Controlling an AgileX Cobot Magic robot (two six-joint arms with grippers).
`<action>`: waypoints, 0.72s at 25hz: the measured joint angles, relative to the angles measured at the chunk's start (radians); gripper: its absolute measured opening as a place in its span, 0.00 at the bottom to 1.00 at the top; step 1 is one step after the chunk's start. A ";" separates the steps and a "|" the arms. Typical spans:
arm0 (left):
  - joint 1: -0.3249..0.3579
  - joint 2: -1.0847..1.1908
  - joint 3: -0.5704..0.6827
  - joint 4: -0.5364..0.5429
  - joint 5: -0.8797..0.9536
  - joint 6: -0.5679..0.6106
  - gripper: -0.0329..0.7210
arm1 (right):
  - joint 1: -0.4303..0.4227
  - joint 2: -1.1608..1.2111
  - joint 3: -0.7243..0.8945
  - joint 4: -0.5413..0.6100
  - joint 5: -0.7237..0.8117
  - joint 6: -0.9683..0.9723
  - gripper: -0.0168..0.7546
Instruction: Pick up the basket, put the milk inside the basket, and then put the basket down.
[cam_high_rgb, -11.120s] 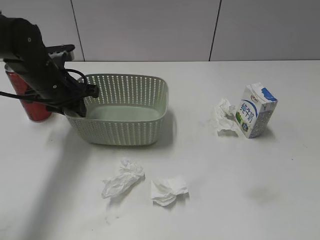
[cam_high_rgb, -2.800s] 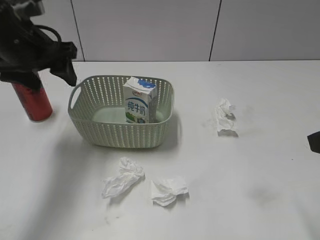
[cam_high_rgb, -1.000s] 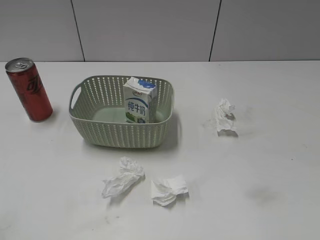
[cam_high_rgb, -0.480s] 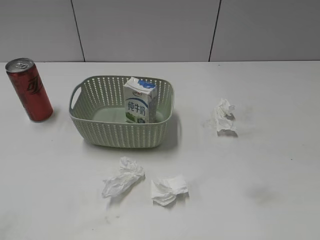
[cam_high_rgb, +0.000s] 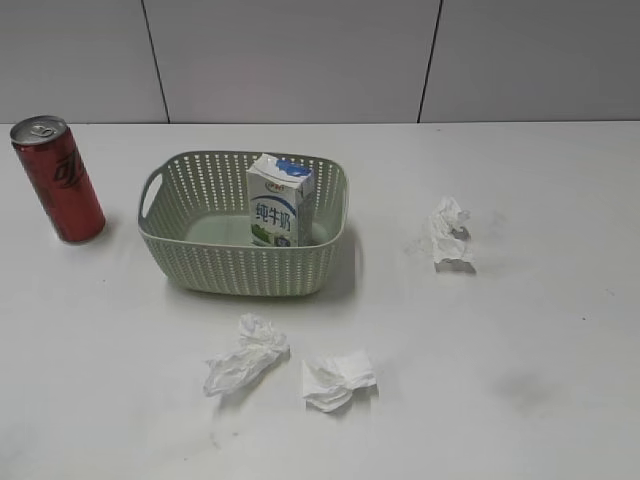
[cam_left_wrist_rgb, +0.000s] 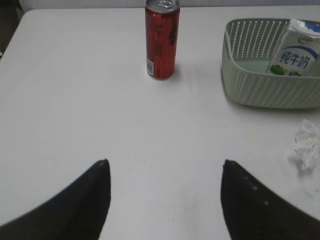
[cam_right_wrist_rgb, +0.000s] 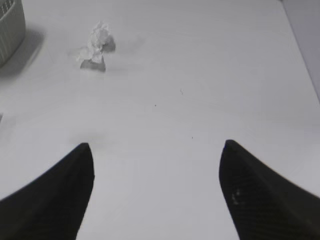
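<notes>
Your landmark was the basket (cam_high_rgb: 245, 225) on the table (cam_high_rgb: 520, 330): a red can (cam_high_rgb: 58, 178) stood left of it, the milk (cam_high_rgb: 279, 202) stood upright inside it, three crumpled tissues lay before and right of it. Your left gripper (cam_left_wrist_rgb: 165, 162) and right gripper (cam_right_wrist_rgb: 156, 145) were both spread, empty.

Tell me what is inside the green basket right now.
The basket holds one thing: the milk carton, standing upright toward its right side. The rest of the floor that shows is bare; the near wall hides the carton's base and the front strip of the floor.
</notes>
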 joint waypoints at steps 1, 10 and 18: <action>0.005 -0.014 0.000 0.000 0.000 0.000 0.74 | -0.004 -0.012 0.000 0.000 0.000 0.000 0.79; 0.019 -0.102 0.001 0.000 0.000 0.000 0.73 | -0.005 -0.024 0.000 0.002 0.000 0.000 0.79; 0.019 -0.102 0.001 0.000 0.000 0.000 0.67 | -0.005 -0.024 0.000 0.002 0.000 0.000 0.79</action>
